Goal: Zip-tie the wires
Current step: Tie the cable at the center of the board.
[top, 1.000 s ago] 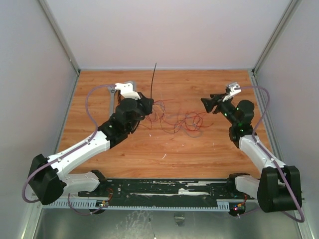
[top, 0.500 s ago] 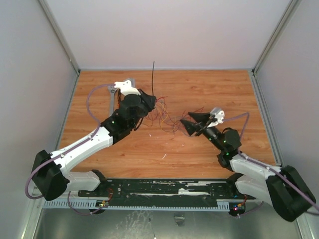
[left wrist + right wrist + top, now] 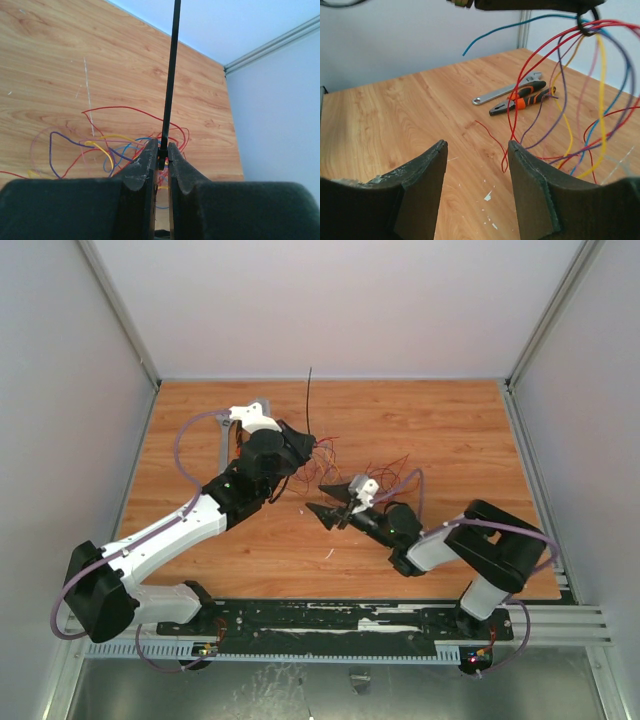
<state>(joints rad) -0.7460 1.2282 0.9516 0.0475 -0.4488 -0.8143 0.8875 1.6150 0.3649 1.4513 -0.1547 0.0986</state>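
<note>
the right gripper (image 3: 322,512) is sitting nearest the front edge of the table (image 3: 450,420), its jaws standing roughly half open and holding nothing. the wires (image 3: 560,85) are hanging above and to the right of those jaws in the wrist view, not between them. beyond them, the left gripper (image 3: 161,159) is pinching the zip tie (image 3: 171,75), jaws almost closed on it. the strip's long axis is running straight out past the fingertips, away from the arms. the right arm would be reaching up and across for the free tail. farthest off, pliers (image 3: 520,104) and a wrench (image 3: 507,92) are lying flat. whether the strip is already looping the strands is hard to tell: that spot is being cut off at the frame edge.
</note>
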